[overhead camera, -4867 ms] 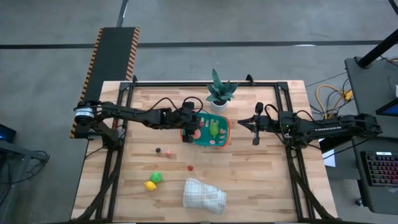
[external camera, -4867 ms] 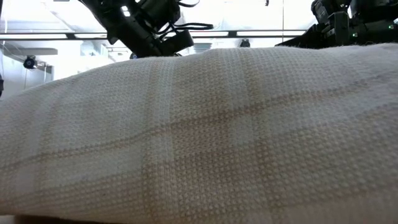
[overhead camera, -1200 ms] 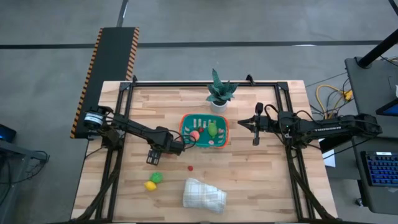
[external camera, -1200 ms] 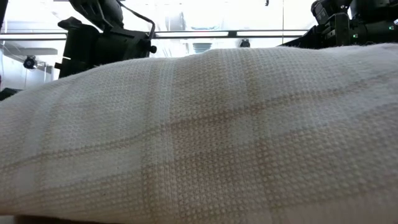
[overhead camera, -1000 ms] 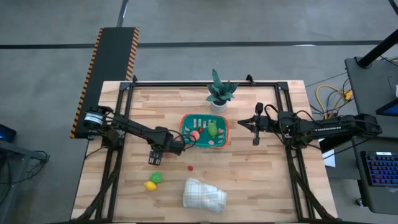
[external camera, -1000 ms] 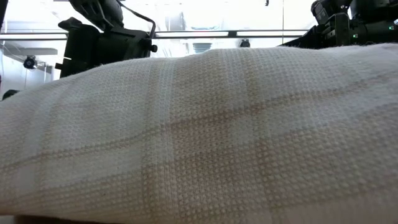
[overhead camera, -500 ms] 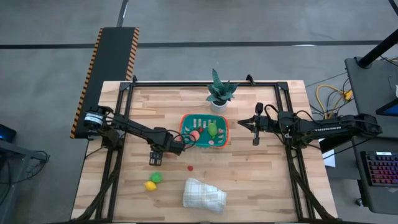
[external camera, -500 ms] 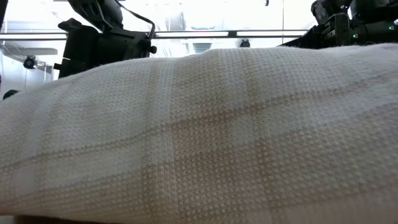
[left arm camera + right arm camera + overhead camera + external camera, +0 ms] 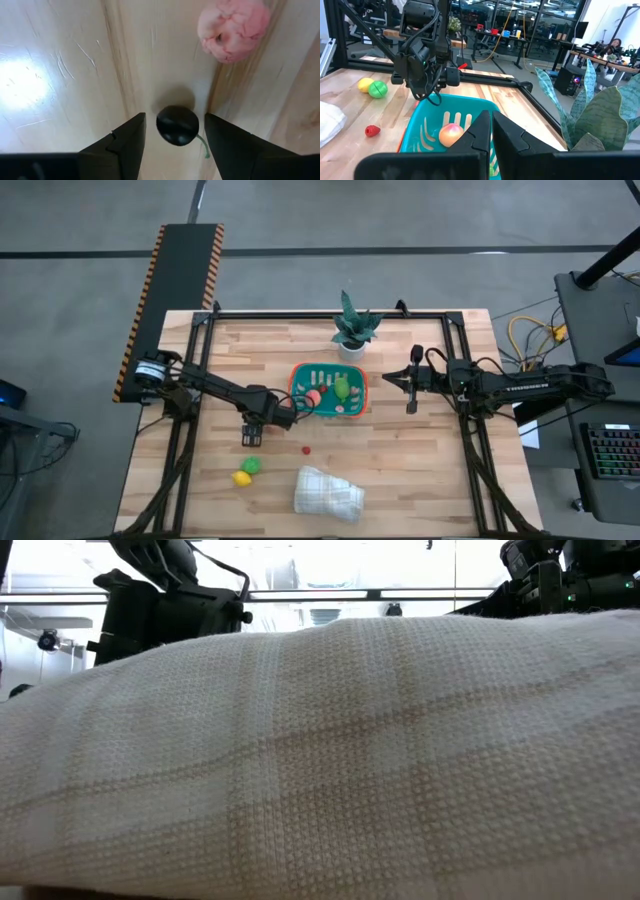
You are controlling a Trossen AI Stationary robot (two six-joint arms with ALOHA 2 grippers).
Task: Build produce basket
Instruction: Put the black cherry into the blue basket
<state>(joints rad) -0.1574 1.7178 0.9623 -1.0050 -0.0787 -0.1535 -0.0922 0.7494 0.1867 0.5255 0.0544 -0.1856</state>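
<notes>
My left gripper (image 9: 256,422) points down at the table, just left of the teal basket (image 9: 358,390), and is open. In the left wrist view a small dark berry (image 9: 177,125) with a green stalk lies on the wood between the two fingers (image 9: 127,140); neither touches it. A pink berry (image 9: 232,27) lies just beyond. A peach piece (image 9: 313,396) and a green piece (image 9: 342,387) lie in the basket. A green piece (image 9: 251,465), a yellow piece (image 9: 241,478) and a red berry (image 9: 306,448) rest on the table. My right gripper (image 9: 410,385) hangs level and shut, right of the basket.
A folded white cloth (image 9: 328,492) lies near the front edge and fills the low view (image 9: 320,760). A potted plant (image 9: 352,328) stands behind the basket. Black frame rails (image 9: 205,380) run along the table's left and right sides.
My left gripper has moved from over the basket down to just over the dark berry, turning as it went, still open. Nothing else has moved.
</notes>
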